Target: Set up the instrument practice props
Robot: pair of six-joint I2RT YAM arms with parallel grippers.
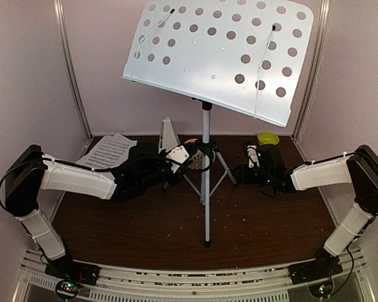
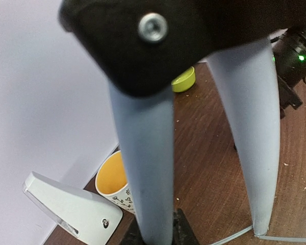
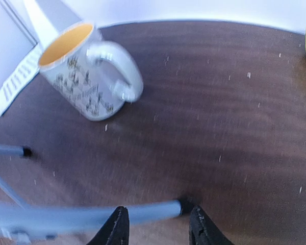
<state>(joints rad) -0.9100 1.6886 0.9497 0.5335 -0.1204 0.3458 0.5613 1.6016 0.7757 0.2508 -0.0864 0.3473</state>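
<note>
The music stand [image 1: 220,56] stands upright mid-table, its pale perforated desk tilted above a grey tripod. My left gripper [image 1: 188,165] [image 2: 155,232] is shut on one tripod leg [image 2: 143,153], which runs up between its fingers. My right gripper [image 1: 239,171] [image 3: 158,227] is open, its fingertips either side of the black-capped foot of another leg [image 3: 92,217] slanting down from the tripod hub. The white metronome [image 1: 169,133] [image 2: 66,209] stands behind the tripod at the back wall. A sheet-music page [image 1: 107,151] [image 3: 15,84] lies flat at the back left.
A patterned mug [image 2: 115,181] [image 3: 86,71] with an orange inside stands by the metronome, close to the tripod hub. A small green bowl [image 1: 268,137] [image 2: 183,80] sits at the back right. Walls close off the brown table [image 1: 271,220] at the back and sides.
</note>
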